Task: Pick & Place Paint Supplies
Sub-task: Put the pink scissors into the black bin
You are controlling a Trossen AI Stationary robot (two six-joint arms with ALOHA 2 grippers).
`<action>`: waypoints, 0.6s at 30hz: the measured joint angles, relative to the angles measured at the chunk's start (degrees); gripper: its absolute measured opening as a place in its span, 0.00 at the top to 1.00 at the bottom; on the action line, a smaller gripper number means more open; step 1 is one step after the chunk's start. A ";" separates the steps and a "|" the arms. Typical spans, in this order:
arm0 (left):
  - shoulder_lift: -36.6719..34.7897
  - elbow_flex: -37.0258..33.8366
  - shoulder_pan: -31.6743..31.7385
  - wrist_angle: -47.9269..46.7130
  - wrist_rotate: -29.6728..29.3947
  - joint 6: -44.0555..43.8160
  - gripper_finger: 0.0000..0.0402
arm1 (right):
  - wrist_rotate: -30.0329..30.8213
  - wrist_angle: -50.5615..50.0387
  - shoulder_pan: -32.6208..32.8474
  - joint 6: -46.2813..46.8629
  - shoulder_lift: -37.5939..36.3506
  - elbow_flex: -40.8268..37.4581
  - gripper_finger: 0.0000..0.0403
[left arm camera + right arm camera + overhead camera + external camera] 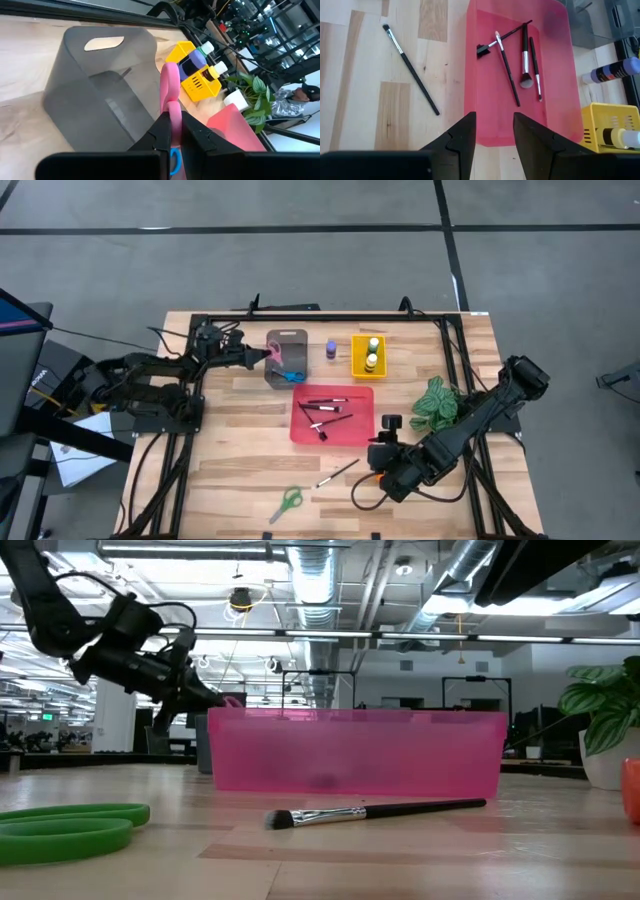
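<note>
- Left gripper (172, 131) is clamped on my pink-handled scissors (170, 92), holding them over the grey tray (286, 356) at the table's far side; blue-handled scissors (291, 376) lie at that tray's near end.
- My right gripper (494, 131) hangs with fingers parted and nothing between them, high above the red tray's (555, 107) near right corner, four brushes (525, 55) inside.
- One paintbrush (338, 473) and green scissors (287, 502) lie loose on the table (240, 450).

Wooden table (240, 470): three trays (red, grey, yellow), loose brush (337, 473), green scissors (287, 502).

light: bright overhead | shadows: soft | blur: low-view foreground | glare: none
</note>
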 joint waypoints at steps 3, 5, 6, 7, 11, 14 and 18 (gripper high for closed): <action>3.19 0.00 -0.17 3.12 -0.03 -1.38 0.97 | 0.02 0.02 0.00 -0.50 0.00 0.00 0.69; 4.97 0.00 -0.41 5.81 -0.06 -1.55 0.97 | 0.02 0.01 0.00 -0.87 0.00 0.00 0.69; 5.69 0.00 -0.42 6.76 -0.06 -1.63 0.97 | 0.02 0.02 0.00 -0.89 0.00 0.00 0.69; 6.32 0.00 -0.42 7.47 -0.08 -1.73 0.97 | 0.02 0.02 -0.06 -0.90 0.00 0.00 0.69; 7.93 0.09 -0.42 8.53 -0.08 -1.75 0.97 | 0.04 0.02 -0.22 -0.90 0.00 0.00 0.69; 8.39 0.11 -0.42 8.59 -0.07 -1.75 0.97 | 0.04 0.02 -0.22 -0.90 0.00 0.00 0.69; 8.42 0.11 -0.42 8.69 -0.08 -1.75 0.97 | 0.02 0.04 -0.22 -0.90 0.00 0.00 0.69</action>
